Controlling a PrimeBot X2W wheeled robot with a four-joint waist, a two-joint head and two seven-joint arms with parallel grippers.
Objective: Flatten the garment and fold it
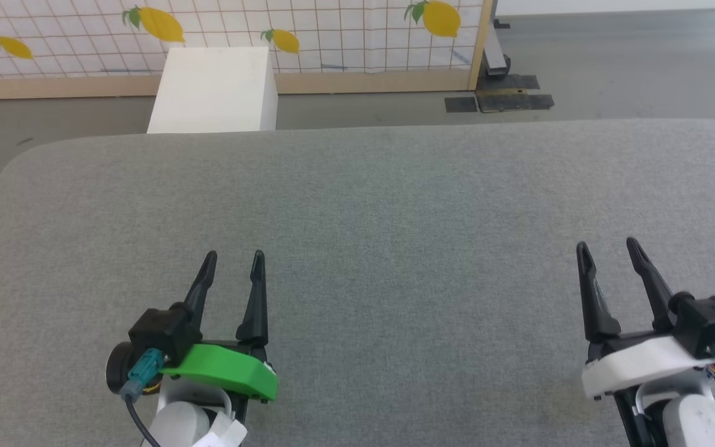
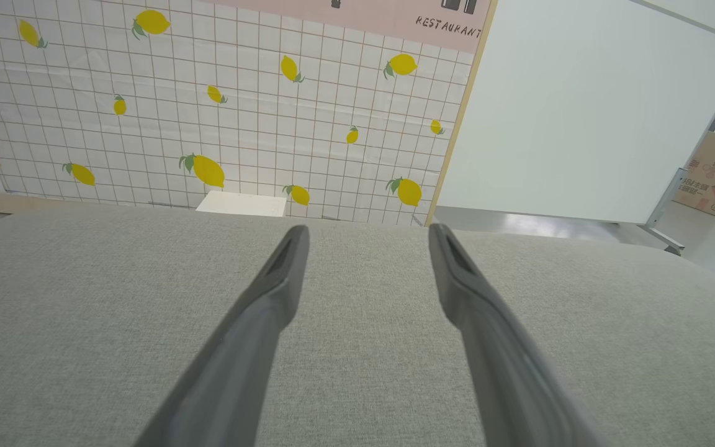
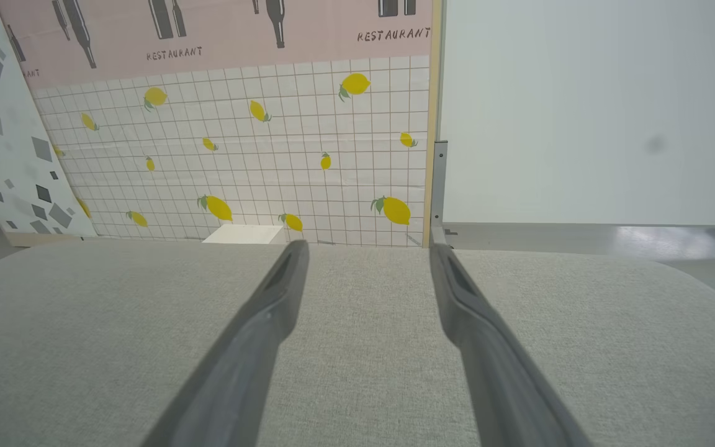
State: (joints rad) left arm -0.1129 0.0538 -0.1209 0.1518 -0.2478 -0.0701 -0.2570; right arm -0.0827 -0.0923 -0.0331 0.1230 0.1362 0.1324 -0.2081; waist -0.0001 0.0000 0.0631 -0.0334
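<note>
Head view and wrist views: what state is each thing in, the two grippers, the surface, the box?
left gripper: open, holding nothing.
right gripper: open, holding nothing.
grey padded surface: flat, smooth.
white box: upright, beyond the surface's far edge.

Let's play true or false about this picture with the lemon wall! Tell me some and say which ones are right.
1. The left end effector is open. True.
2. The right end effector is squeezing a ball. False: it is open and holds nothing.
3. The wall has strawberries on it. False: it has yellow lemons.
4. A white box stands beyond the grey surface. True.
</note>
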